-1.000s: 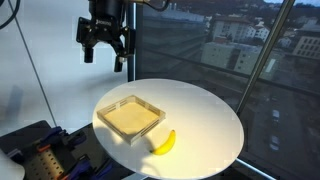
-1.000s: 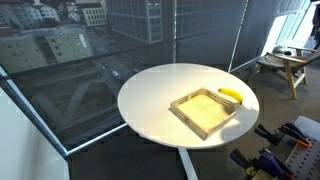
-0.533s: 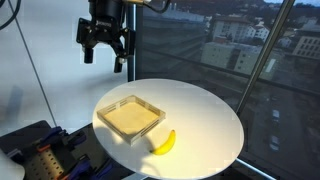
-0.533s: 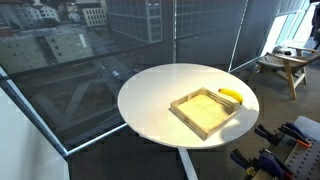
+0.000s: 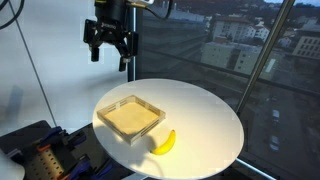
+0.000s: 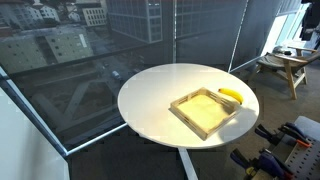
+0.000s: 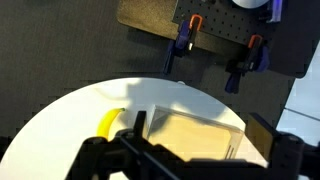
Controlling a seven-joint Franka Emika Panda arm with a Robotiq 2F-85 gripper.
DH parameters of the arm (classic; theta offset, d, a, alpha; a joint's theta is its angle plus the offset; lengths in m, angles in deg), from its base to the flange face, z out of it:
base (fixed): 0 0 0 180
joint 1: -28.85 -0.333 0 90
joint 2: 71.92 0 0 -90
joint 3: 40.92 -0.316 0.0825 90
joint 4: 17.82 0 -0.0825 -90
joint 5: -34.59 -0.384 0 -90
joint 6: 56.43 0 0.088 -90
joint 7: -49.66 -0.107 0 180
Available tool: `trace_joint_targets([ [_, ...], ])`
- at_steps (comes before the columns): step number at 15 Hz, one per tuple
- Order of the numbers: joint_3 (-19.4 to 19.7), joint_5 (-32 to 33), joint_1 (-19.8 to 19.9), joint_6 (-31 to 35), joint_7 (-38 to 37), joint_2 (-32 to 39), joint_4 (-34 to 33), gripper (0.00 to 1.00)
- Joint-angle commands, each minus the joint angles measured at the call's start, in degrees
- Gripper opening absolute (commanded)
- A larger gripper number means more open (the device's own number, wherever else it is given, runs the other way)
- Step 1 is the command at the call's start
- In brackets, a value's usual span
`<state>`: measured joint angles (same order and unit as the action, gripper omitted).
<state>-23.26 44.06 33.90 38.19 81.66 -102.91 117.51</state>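
Observation:
My gripper (image 5: 111, 52) hangs high above the far edge of the round white table (image 5: 210, 125), open and empty. Below it sits a shallow square wooden tray (image 5: 130, 117), empty, and a yellow banana (image 5: 164, 143) lies on the table beside the tray's near corner. Both show in an exterior view, tray (image 6: 206, 111) and banana (image 6: 231, 95). In the wrist view my gripper (image 7: 200, 135) looks down on the tray (image 7: 190, 135), with the banana (image 7: 109, 123) to its left. Only the arm's edge shows at the right border (image 6: 314, 30).
Floor-to-ceiling windows (image 6: 120, 40) stand behind the table. A pegboard with blue-handled clamps (image 7: 185, 35) sits below the table edge, also seen in an exterior view (image 5: 40, 155). A wooden armchair (image 6: 282, 65) stands at the back right.
My gripper has shifted a little to the right and slightly down above the table. The tray and banana have not moved.

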Motion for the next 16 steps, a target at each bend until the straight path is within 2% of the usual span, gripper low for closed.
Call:
trace_joint_targets([
  [1, 0.2, -2.0, -0.3, 3.2, 0.6, 1.6, -0.9, 1.00],
  [10, -0.5, -4.5, 0.2, 12.0, -1.1, 5.3, -1.6, 1.00],
  [16, -1.8, -4.8, 0.9, 14.3, -7.7, 7.9, -2.6, 1.00],
])
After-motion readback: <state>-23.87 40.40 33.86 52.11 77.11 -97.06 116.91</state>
